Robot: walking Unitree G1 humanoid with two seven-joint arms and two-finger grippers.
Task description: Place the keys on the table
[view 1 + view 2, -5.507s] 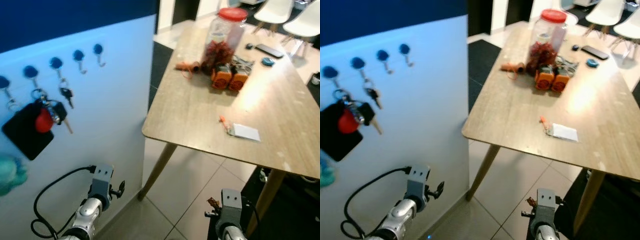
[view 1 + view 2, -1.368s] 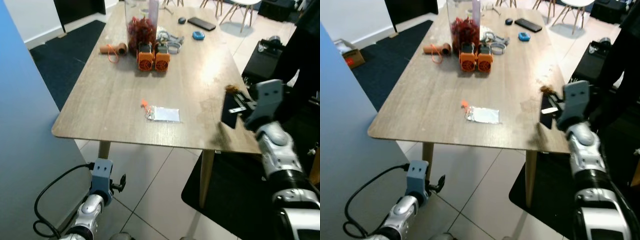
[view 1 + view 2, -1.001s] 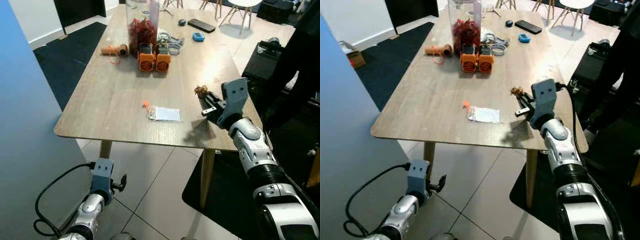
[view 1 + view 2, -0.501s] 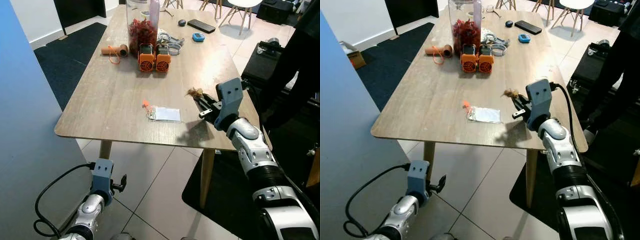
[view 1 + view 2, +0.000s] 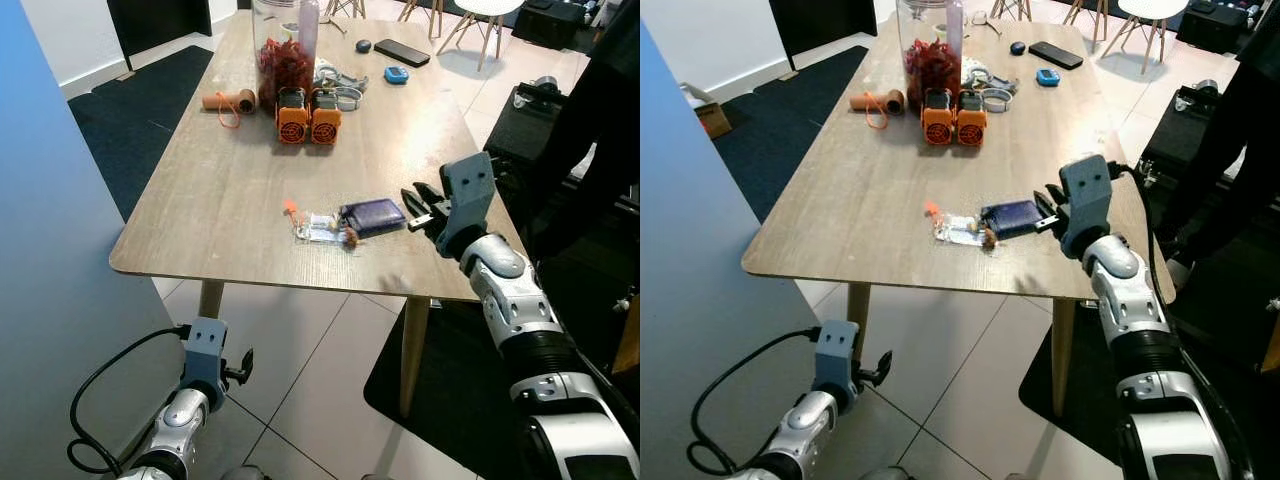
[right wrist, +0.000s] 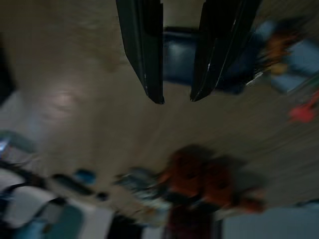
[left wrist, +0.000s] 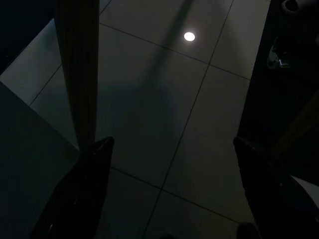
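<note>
Keys (image 5: 366, 217) flat on the wooden counter (image 5: 230, 190), dark pouch touching a clear card sleeve (image 5: 322, 228) | right hand (image 5: 412, 206) just beside them, fingers apart, holding nothing | left hand (image 7: 169, 189) low over floor tiles, spread open

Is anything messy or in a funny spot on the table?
A little. The keys, with their dark pouch, lie partly on top of the clear card sleeve near the table's front edge, not on bare wood. The right gripper is open beside them. Nothing looks spilled or broken.
</note>
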